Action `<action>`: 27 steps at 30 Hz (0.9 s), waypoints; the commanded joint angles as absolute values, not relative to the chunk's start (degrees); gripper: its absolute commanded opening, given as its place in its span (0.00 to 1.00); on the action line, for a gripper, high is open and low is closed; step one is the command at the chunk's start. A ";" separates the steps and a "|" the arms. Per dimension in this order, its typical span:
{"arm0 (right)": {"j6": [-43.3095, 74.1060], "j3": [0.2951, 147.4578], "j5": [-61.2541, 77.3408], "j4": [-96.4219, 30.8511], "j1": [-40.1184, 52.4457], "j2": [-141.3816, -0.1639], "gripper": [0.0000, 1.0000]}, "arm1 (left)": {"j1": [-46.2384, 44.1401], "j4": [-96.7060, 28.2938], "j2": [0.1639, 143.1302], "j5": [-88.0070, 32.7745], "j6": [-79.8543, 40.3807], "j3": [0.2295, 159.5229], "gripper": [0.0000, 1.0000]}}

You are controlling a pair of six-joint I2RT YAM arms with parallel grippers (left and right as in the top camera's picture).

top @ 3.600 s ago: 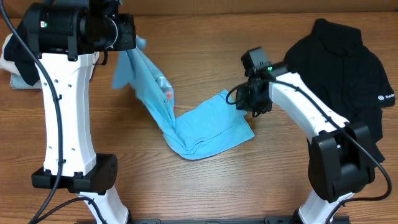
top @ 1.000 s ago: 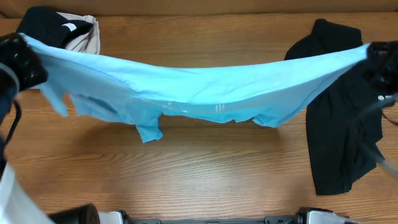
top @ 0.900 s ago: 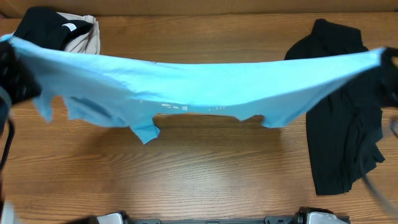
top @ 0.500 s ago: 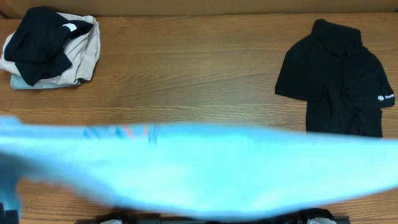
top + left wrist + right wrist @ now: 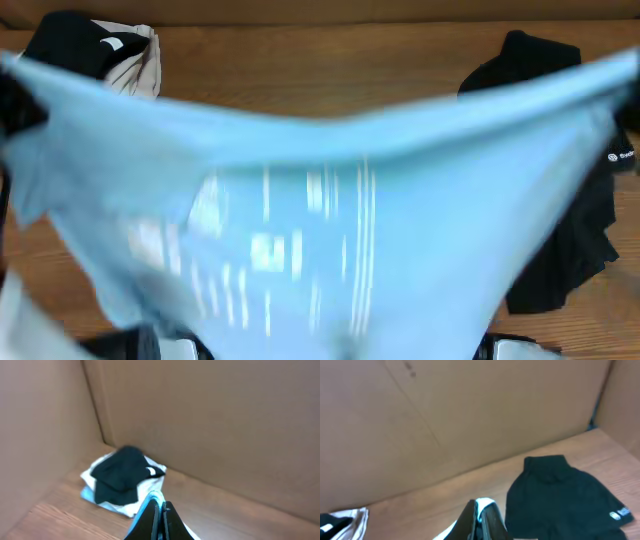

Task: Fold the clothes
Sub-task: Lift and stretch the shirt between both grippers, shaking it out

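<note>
Jaws pinch blue shirt [image 5: 450, 200], visible wrist-side only.

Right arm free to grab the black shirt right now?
Probably not. The right hand is shut on the blue shirt, which is stretched across to the left hand. The black shirt lies close by, but the hand would have to let go first.

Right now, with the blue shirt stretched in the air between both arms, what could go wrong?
1. The left gripper and the right gripper each seem to pinch only a thin edge of the light blue shirt, so a swing may pull it free.
2. The shirt spans the table, so it may land over the black shirt or the clothes pile.
</note>
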State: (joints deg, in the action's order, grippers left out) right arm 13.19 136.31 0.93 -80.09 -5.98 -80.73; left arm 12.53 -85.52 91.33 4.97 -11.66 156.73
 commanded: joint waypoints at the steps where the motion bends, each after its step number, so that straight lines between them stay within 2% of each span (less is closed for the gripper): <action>1: 11.64 135.96 3.77 -73.89 -6.17 -88.60 0.04 | 13.10 -80.66 99.15 -0.64 -11.66 156.48 0.04; 9: 11.77 135.98 4.62 -52.29 -6.17 -98.30 0.04 | 13.10 -59.92 107.94 -10.57 -15.40 156.48 0.04; 15: 11.70 138.37 4.60 -49.89 -6.17 -97.89 0.04 | 13.10 -53.78 107.20 -11.49 -15.62 158.52 0.04; 21: 11.18 137.10 4.67 -56.60 -6.17 -100.09 0.04 | 13.10 -60.66 108.03 -11.46 -13.39 158.23 0.04; 27: 6.98 136.81 9.34 -73.10 -6.15 -106.67 0.04 | 13.13 -83.37 113.25 -9.69 -8.73 157.97 0.04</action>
